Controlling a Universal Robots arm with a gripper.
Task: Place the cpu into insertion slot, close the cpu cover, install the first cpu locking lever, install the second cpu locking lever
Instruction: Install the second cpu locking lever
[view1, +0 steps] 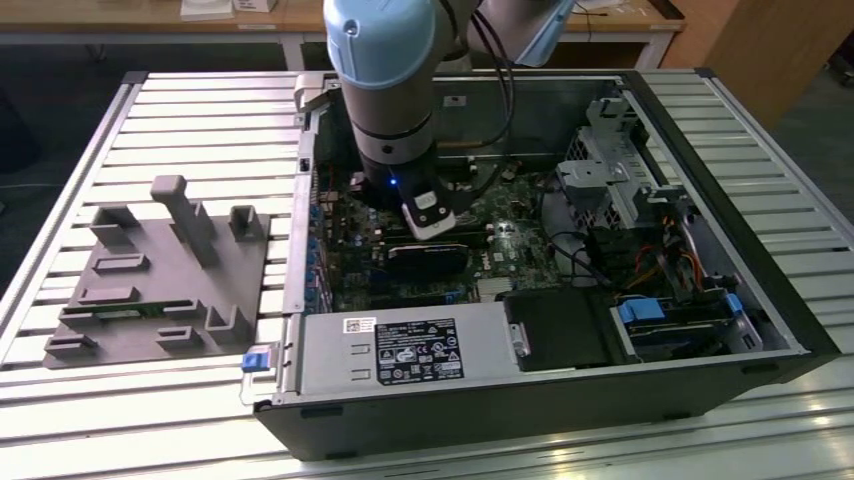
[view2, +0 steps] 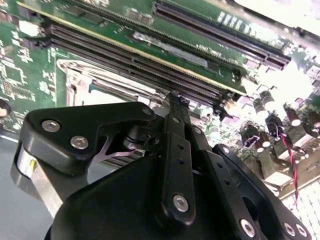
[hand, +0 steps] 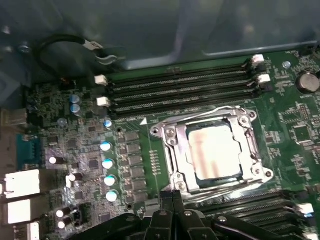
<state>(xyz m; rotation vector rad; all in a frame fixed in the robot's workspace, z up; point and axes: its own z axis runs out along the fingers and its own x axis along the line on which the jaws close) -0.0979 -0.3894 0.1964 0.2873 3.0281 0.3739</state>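
CPU: the cpu (hand: 214, 152) is seen seated flat in the insertion slot (hand: 176, 172) on the green motherboard (hand: 145, 165), its pale metal top showing through the window of the frame.
Cover: the cpu cover (hand: 250, 145) is laid down over the chip, its silver frame surrounding the pale top on all sides.
Socket surroundings: long black memory slots (hand: 180, 87) are lined up just beside the socket on one side, and more are seen on the opposite side; a row of round silver-topped capacitors (hand: 106, 170) is set near the socket's other edge.
Gripper: the gripper (hand: 172, 200) is held just beside the socket's edge, its two black fingers (view2: 175, 125) brought close together, and nothing can be made out between them; whether metal is touched cannot be told.
Arm: in the exterior view the arm (view1: 387, 90) is reached down into the open computer case (view1: 561, 400), which is set on a slatted table (view1: 200, 110).
Beside the case: a grey fixture block (view1: 160, 280) is placed at the exterior view's left.
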